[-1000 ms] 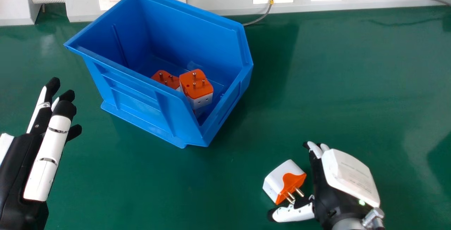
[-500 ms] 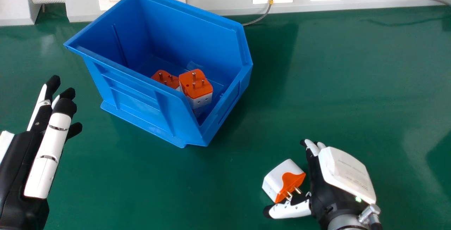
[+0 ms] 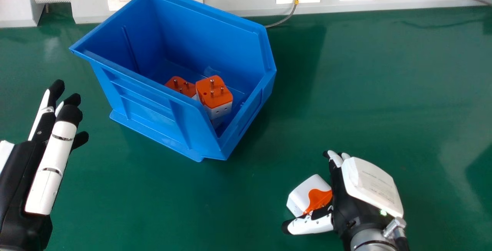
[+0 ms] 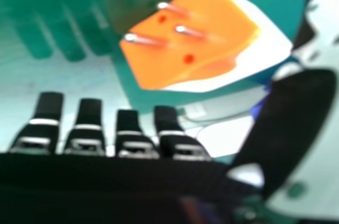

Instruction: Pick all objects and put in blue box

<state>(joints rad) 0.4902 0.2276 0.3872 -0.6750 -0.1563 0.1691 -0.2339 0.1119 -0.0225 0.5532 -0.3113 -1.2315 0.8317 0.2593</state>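
The right hand point(image 3: 371, 185) hides part of the plug point(image 3: 305, 195) on the bench point(image 3: 192, 205). Its fingers are straight, the thumb wide apart; I can't tell if they touch it. The left hand point(image 3: 23, 178), cut off at the edge, has straight fingers.

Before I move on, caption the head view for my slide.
The robot's right hand beside a plug adapter on the green table, two more adapters in the blue box.
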